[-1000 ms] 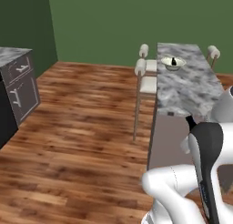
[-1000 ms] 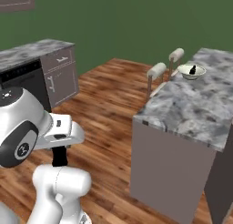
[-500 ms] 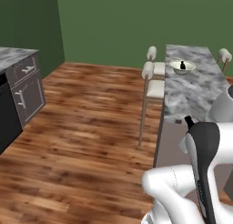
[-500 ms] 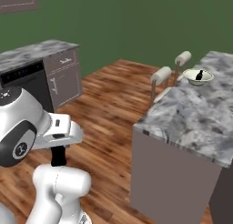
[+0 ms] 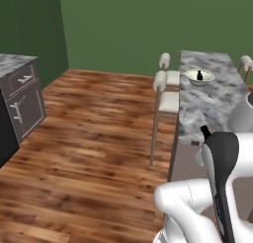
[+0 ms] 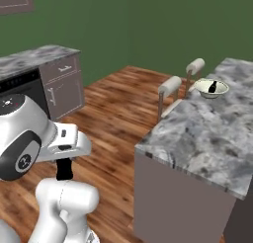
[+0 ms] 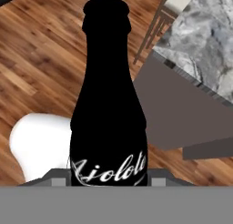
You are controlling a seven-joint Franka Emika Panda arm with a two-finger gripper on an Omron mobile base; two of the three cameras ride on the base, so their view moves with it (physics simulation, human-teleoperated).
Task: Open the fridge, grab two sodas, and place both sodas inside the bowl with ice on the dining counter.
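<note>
You see a brown wooden floor (image 5: pixel 99 133) on the left, with grey cabinets (image 5: pixel 22 101) at its far edge. Next come two stools (image 5: pixel 165 89) with pale cushions, right beside the long marbled tabletop (image 5: pixel 207 106). On the tabletop sits the cream bowl (image 5: pixel 199 78), and one small black soda (image 5: pixel 199 75) stands in it. From the other side you see the same bowl (image 6: pixel 211 88) near the far end of the tabletop. In the hand view, the second soda (image 7: pixel 109 104) stands up tall and close. Your claw (image 7: pixel 108 180) seems to be shut on this bottle, but its fingers are mostly hidden low down.
</note>
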